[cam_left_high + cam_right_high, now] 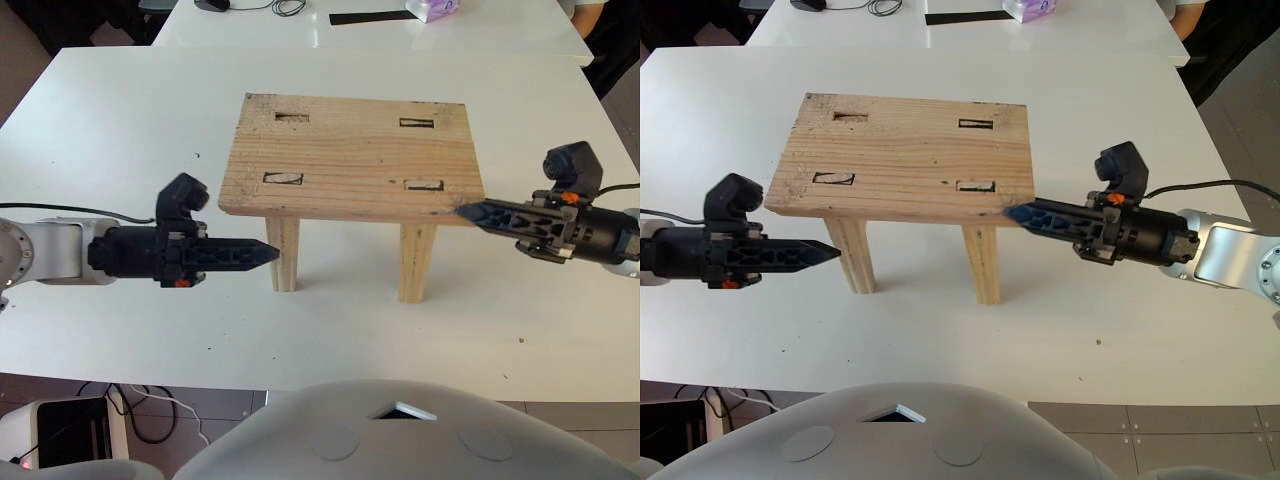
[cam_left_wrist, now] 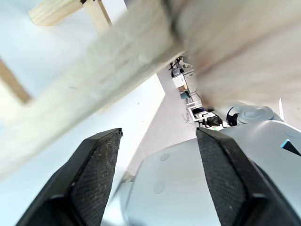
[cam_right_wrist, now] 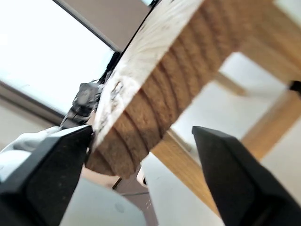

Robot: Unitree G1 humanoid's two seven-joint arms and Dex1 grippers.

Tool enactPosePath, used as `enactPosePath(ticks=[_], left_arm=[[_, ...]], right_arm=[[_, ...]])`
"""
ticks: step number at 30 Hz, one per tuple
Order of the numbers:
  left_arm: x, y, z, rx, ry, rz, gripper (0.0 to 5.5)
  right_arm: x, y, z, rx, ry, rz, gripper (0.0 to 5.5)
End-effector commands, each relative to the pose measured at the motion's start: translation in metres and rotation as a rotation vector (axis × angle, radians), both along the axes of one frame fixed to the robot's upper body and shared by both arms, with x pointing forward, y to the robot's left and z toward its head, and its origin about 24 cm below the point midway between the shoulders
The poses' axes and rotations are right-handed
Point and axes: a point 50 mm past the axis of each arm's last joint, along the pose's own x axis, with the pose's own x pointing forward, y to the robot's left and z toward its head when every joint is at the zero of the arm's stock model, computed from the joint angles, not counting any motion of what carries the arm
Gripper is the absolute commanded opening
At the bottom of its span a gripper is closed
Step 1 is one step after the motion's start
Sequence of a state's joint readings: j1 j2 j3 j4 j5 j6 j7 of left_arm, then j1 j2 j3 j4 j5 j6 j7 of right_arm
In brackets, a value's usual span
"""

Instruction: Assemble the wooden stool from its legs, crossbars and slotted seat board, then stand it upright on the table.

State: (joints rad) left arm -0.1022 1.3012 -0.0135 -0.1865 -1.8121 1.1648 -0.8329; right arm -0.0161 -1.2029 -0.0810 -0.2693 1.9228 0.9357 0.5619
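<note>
Surface: a white counter (image 1: 120, 120), with a second white counter (image 1: 500, 35) butted against its far edge. On the far one lie a black strip (image 1: 372, 17), a dark cable (image 1: 289, 6) and a pale box (image 1: 432, 9).

Item under task: the stool (image 1: 352, 190) stands upright near the middle of the near counter. Its seat board (image 1: 905, 155) is on top and level. Four rectangular slots (image 1: 292, 117) show in the board, one toward each corner, each with a wooden end seated in it. Two front legs (image 1: 283, 252) (image 1: 416, 260) are planted on the counter; the rear legs are hidden under the board.

Left hand (image 1: 268, 252): level, near seat height, pointing at the stool's front left leg and just short of it. The left wrist view shows its two fingers (image 2: 96, 174) spread apart with nothing between them; it is released.

Right hand (image 1: 466, 211): level, at seat height, its tip at the board's front right corner. The right wrist view shows its fingers (image 3: 51, 169) spread wide, the corner of the board lying between them and close against one finger. Contact cannot be confirmed. The hand is not clenched on the board.
</note>
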Motion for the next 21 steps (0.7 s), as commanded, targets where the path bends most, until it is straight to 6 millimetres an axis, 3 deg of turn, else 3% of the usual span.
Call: enactPosePath(ticks=[1, 5, 9, 13, 17, 21], left_arm=[[-0.005, 0.015, -0.006, 0.073, -0.069, 0.013, 2.92], [-0.004, 0.037, -0.017, 0.144, -0.184, 0.122, 2.92], [0.004, 0.057, -0.005, 0.140, -0.338, 0.289, 2.92], [0.026, 0.071, -0.013, 0.279, -0.470, 0.547, 2.92], [0.049, 0.064, -0.053, 0.589, -0.568, 0.706, 2.92], [0.048, 0.043, -0.103, 0.872, -0.688, 0.683, 2.92]], right_arm=[[0.005, -0.010, 0.005, -0.051, -0.014, -0.055, 4.25], [0.009, -0.025, 0.018, -0.012, -0.062, -0.134, 4.25], [0.009, -0.044, 0.023, 0.010, -0.103, -0.253, 4.25], [0.023, -0.058, -0.014, -0.243, -0.146, -0.541, 4.25], [0.031, -0.058, -0.071, -0.709, -0.280, -0.737, 4.25], [0.034, -0.035, -0.095, -0.803, -0.451, -0.811, 4.25]])
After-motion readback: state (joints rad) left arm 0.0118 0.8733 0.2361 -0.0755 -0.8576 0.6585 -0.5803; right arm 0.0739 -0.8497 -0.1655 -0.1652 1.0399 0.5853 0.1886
